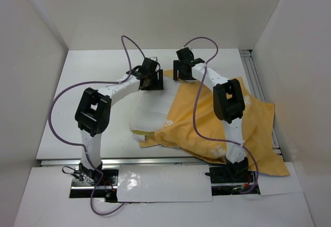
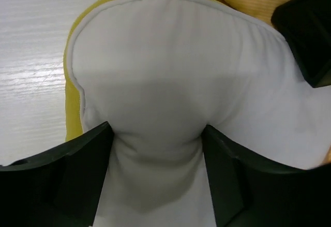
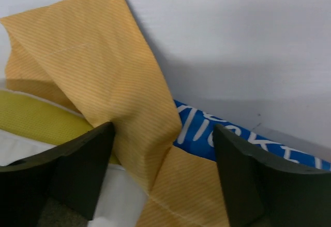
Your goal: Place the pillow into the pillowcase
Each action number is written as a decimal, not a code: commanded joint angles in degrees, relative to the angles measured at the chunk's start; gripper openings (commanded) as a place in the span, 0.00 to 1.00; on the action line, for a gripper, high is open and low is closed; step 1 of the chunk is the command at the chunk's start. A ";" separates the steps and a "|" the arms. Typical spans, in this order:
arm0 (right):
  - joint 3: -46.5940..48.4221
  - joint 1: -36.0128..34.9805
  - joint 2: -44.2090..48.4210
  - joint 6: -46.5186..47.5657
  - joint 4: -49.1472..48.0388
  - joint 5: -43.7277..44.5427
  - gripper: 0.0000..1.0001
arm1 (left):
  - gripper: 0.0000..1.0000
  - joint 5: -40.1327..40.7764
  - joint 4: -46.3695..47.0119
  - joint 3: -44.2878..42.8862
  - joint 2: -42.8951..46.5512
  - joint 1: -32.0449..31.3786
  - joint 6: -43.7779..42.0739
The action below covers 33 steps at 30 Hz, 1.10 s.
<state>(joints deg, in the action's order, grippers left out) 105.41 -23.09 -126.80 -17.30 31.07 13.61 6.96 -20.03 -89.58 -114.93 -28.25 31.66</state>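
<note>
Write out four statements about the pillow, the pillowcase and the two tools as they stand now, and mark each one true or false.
1. The pillow is fully inside the pillowcase. False: much of the white pillow lies bare on the table, and only its right part is covered by the case.
2. The left tool has one finger on each side of a bulge of the pillow. True.
3. From the top view, the pillowcase lies mostly blue side up. False: it shows mostly orange-yellow.
4. The right tool has its fingers wide apart over a fold of the pillowcase. True.
</note>
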 commanded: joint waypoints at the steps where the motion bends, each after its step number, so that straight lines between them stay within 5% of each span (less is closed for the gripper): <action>1: 0.33 0.15 0.15 -0.54 -1.89 -3.31 0.80 | 0.75 -5.19 0.70 -0.86 -3.89 -1.89 -0.81; 3: 0.85 0.15 -0.46 -0.54 -1.89 -5.42 0.62 | 0.39 -7.91 2.01 -0.86 -4.42 -2.51 -1.43; 4: 0.85 0.15 -0.46 -0.02 -2.41 -7.35 0.38 | 0.14 -9.49 2.01 -0.86 -4.94 -2.51 -1.43; 5: 1.46 0.15 -0.46 -0.01 -2.42 -8.06 0.24 | 0.00 -10.29 2.71 -0.08 -4.95 -2.51 -1.43; 7: 1.99 0.15 -0.46 -0.01 -2.42 -8.68 0.00 | 0.00 -10.30 5.69 3.16 -2.77 -2.51 -1.95; 12: 1.30 0.15 4.09 2.18 -5.48 -10.44 0.00 | 0.00 -6.71 12.11 11.08 7.69 -2.51 -3.53; 18: -3.63 -3.79 13.93 5.52 -14.71 -28.45 0.00 | 0.00 -7.40 17.04 17.94 22.36 -4.34 -4.50; 23: -4.16 -10.56 20.44 7.90 -20.07 -28.46 0.00 | 0.00 -0.31 18.71 22.08 35.98 -9.53 -6.00; 33: -2.84 -24.62 28.89 5.53 -23.51 -22.86 0.00 | 0.00 11.04 20.73 24.98 44.89 -14.63 -0.81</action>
<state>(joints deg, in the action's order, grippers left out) 99.83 -41.39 -101.41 -9.32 13.85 -7.11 15.35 -9.80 -64.29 -69.52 -40.58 27.88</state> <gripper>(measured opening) 0.010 0.041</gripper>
